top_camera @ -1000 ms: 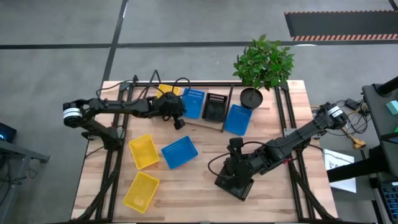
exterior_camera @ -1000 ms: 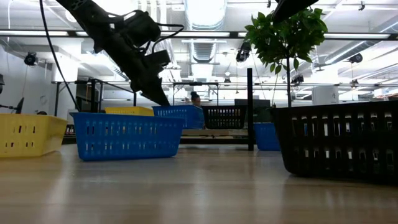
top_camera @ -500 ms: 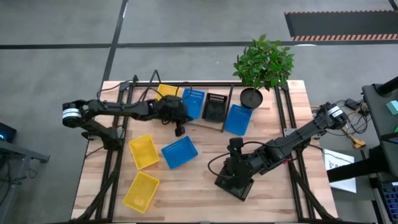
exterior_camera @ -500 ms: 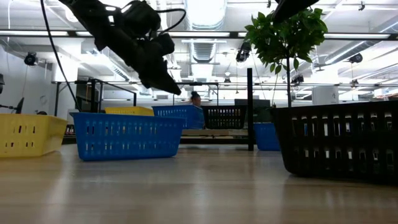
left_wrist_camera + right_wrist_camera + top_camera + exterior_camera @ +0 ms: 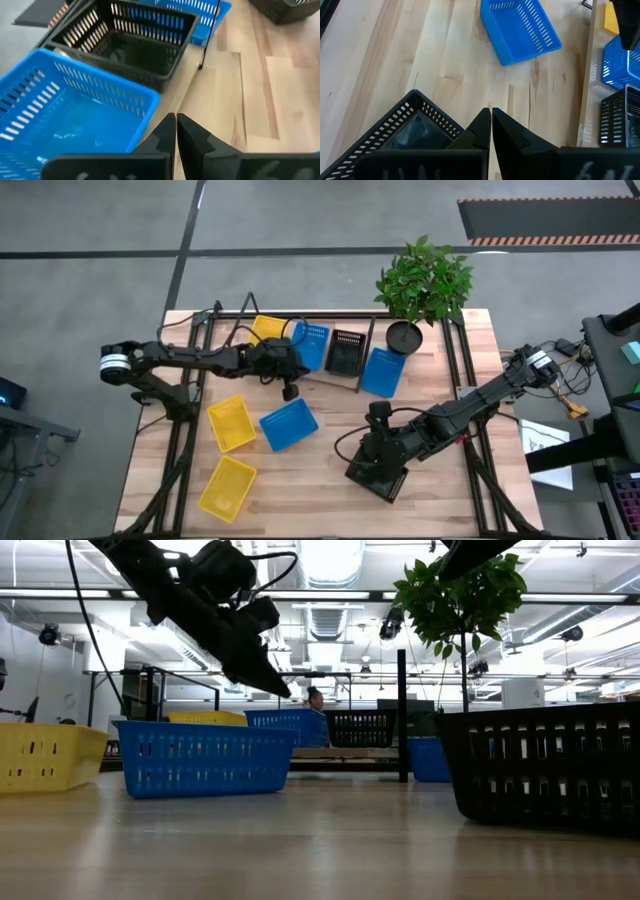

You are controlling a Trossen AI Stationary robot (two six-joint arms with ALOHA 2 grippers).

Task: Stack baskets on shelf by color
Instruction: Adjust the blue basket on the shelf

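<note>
On the shelf (image 5: 330,372) at the far side stand a yellow basket (image 5: 266,328), a blue basket (image 5: 313,345) and a black basket (image 5: 347,352). Another blue basket (image 5: 382,371) leans at the shelf's right end. Loose on the table lie two yellow baskets (image 5: 230,423) (image 5: 227,485), a blue basket (image 5: 288,424) and a black basket (image 5: 378,477). My left gripper (image 5: 288,388) is shut and hangs in the air just in front of the shelf's blue basket (image 5: 75,115). My right gripper (image 5: 490,113) is shut and hovers over the loose black basket (image 5: 395,135).
A potted plant (image 5: 422,285) stands at the far right corner behind the shelf. Black wire frames (image 5: 452,360) run along both table sides. Bare wood (image 5: 300,490) lies between the loose baskets near the front edge.
My left gripper, still shut, has drawn back a little from the shelf toward the near edge, risen and tipped flatter. The shelf's yellow basket shows more fully now. No basket has moved.
</note>
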